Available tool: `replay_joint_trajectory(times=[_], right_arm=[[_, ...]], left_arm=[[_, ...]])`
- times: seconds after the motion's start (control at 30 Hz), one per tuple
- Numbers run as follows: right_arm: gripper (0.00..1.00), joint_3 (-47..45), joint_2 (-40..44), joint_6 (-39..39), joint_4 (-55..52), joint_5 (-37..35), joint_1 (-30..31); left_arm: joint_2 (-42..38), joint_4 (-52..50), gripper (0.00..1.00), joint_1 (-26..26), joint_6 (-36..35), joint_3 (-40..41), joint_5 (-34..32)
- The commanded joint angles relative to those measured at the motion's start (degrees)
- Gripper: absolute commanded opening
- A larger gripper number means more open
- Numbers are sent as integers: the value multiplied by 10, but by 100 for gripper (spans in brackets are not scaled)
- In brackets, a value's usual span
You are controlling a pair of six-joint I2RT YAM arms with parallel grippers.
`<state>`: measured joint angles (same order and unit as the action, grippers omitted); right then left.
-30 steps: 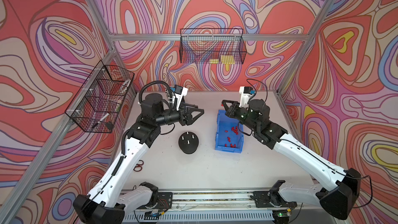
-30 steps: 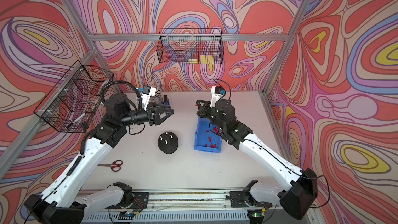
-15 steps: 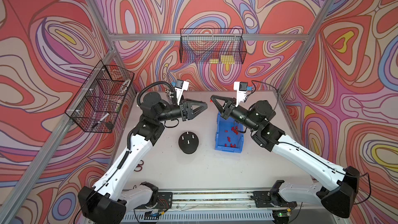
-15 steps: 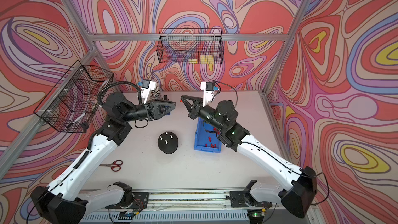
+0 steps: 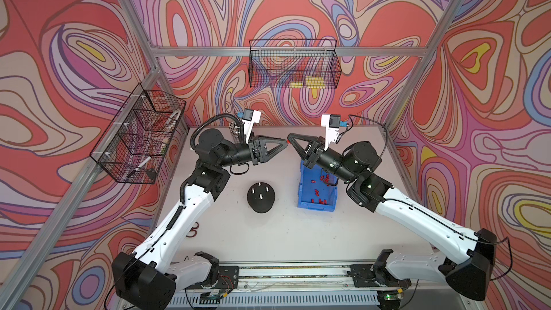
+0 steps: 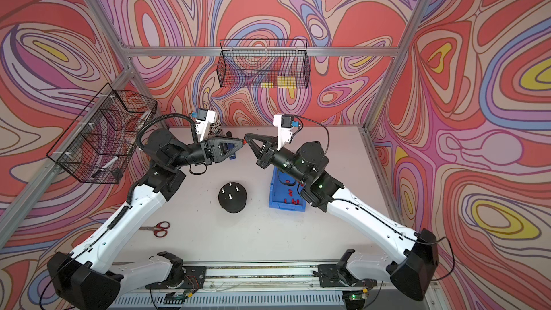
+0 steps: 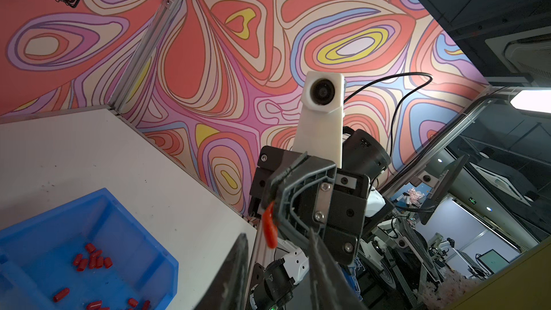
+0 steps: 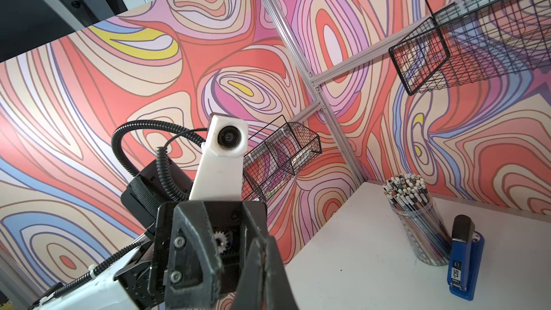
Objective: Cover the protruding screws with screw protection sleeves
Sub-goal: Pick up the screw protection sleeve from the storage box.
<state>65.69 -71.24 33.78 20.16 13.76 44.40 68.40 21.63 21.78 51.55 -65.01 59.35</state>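
Pinching one red sleeve, right gripper; left gripper parted; four bare screws.

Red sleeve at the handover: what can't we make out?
- Whether the left hand touches the red sleeve: tiny in both top views; in the left wrist view its fingers are blurred near the lens.
- Sleeve in the right wrist view: almost hidden behind the right hand.
- Sleeve count in the blue bin: right arm covers part in both top views; left wrist edge cuts it off.

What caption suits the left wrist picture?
The right gripper holds out one red cap; more caps lie in the blue bin.
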Motion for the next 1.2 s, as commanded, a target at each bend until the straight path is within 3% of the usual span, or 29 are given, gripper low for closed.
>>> replay_joint_trajectory(times=[0.0,0.5,0.7,0.77,0.93,1.03,1.17], right_arm=[[0,6,4,0,6,-3,6],[0,2,1,5,24,-6,19],[0,5,1,6,15,-1,21],[4,7,2,5,5,0,20],[43,11,12,-7,-14,2,20],[53,27,20,-28,-49,2,21],[56,62,33,-69,-120,11,20]], left_arm=[[-8,41,31,2,14,8,2],[-20,33,2,3,7,14,1],[-31,16,0,3,-11,16,-18],[-36,4,0,3,-23,16,-25],[-50,-8,0,4,-47,27,-30],[-61,-32,0,3,-76,29,-23],[-77,-93,0,3,-139,20,-15]])
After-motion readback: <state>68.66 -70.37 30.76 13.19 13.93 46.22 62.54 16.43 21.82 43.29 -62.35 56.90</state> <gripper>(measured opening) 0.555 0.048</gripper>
